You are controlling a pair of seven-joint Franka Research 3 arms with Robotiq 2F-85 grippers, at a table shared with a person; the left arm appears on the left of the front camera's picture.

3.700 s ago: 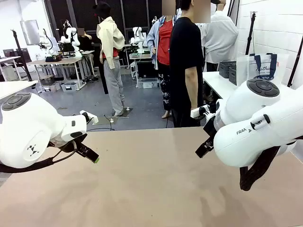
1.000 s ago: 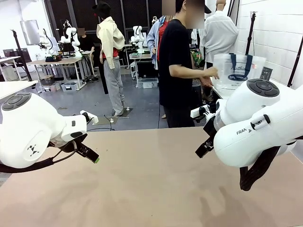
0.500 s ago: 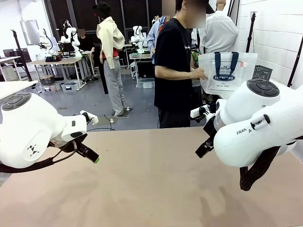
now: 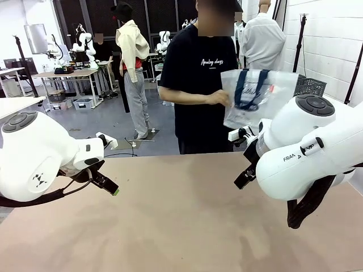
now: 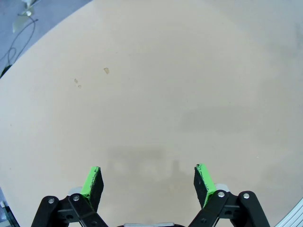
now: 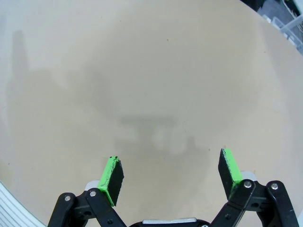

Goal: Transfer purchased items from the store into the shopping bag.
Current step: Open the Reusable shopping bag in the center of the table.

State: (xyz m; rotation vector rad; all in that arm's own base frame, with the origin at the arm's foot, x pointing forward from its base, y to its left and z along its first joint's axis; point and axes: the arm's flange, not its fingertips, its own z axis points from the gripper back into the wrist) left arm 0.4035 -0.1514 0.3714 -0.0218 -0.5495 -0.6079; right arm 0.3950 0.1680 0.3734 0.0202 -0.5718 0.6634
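A person in a black T-shirt stands at the table's far edge and holds the shopping bag [image 4: 256,97], clear plastic with navy handles, in one hand above the far right of the table. The store [image 4: 310,86], a dark lattice basket, sits behind the bag on a side table at the right. The purchased items are out of view. My left gripper [image 4: 108,184] hangs over the table's left side. In the left wrist view it [image 5: 149,172] stands open over bare tabletop. My right gripper [image 4: 243,177] hangs at the right, and in the right wrist view it [image 6: 170,163] is open with nothing between its fingers.
The tan tabletop [image 4: 181,221] stretches between both arms. Its rounded edge [image 5: 28,52] shows in the left wrist view, with floor beyond. Other people and work tables stand in the room behind the person.
The person has turned from the side table to face my table, bringing the bag lower and to the left. Neither arm has moved.
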